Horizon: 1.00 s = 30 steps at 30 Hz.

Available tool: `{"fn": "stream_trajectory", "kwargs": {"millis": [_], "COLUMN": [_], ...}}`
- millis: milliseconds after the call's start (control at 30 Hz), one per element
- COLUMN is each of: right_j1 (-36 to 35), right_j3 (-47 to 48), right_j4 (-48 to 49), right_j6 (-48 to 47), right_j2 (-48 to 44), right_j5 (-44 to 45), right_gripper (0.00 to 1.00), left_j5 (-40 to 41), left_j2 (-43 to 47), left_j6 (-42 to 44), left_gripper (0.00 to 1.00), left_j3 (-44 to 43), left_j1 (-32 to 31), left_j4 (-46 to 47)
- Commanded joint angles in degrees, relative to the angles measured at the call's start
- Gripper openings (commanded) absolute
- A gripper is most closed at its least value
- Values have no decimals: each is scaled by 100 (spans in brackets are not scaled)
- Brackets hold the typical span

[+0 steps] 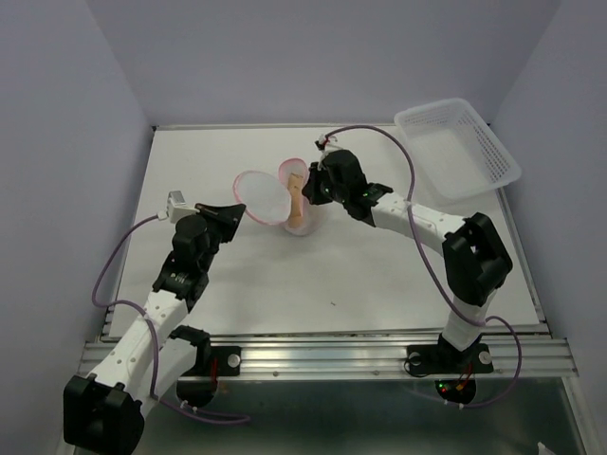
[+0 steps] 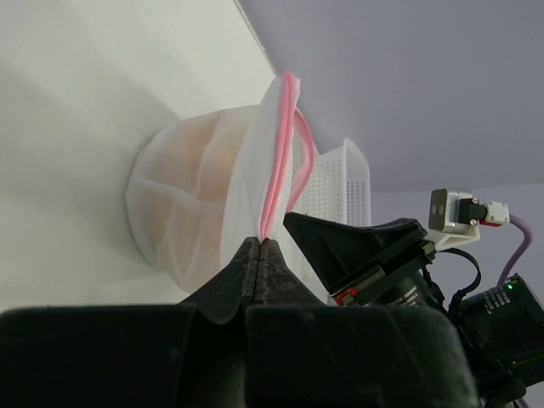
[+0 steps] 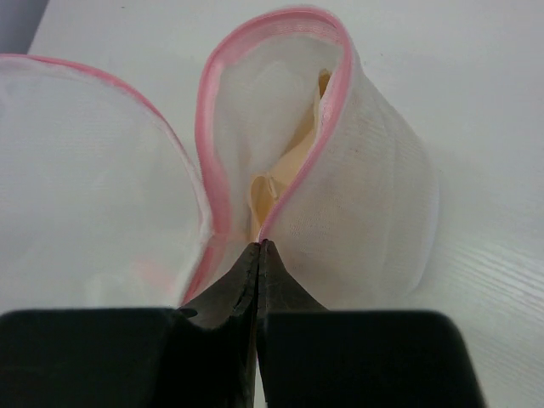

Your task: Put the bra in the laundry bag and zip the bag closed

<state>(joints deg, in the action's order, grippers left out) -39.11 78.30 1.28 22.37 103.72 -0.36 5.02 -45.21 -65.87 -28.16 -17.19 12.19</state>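
You have one laundry bag [image 1: 305, 220] mid-table, its lid [image 1: 261, 194] open, with one bra [image 3: 293, 161] inside. Both of your grippers are pinched tight on the pink zipper rim [image 3: 211, 127]: the left gripper [image 2: 262, 246] at the lid's edge, the right gripper [image 3: 259, 249] at the mouth. One basket [image 1: 455, 147] sits far right.

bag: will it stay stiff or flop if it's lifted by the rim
Probably floppy: the bag creases where the right end effector pinches its rim. Likely light: thin see-through mesh, with only a bra inside. The open lid may flap.
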Motion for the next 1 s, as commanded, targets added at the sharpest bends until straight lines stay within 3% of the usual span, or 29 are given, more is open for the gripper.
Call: {"fn": "stream_trajectory", "kwargs": {"millis": [0, 200, 600, 800, 967], "right_j1": [-61, -61, -61, -61, -61], "right_j3": [-192, -377, -816, -1018, -1212], "right_j4": [-312, -620, -752, -769, -761], "right_j6": [-198, -295, -224, -67, 109], "right_j2": [-185, -659, -1495, -1513, -1513], "right_j5": [651, 1617, 1354, 1240, 1022], "right_gripper": [1, 1, 1, 1, 1], "left_j5": [-150, 183, 685, 334, -473], "left_j2": [30, 144, 56, -75, -312], "left_j6": [65, 399, 1269, 1620, 1893], "left_gripper": [0, 0, 0, 0, 0], "left_j3": [135, -215, -954, -1016, -981], "left_j1": [14, 14, 23, 14, 5], "left_j4": [425, 13, -533, -323, 135]}}
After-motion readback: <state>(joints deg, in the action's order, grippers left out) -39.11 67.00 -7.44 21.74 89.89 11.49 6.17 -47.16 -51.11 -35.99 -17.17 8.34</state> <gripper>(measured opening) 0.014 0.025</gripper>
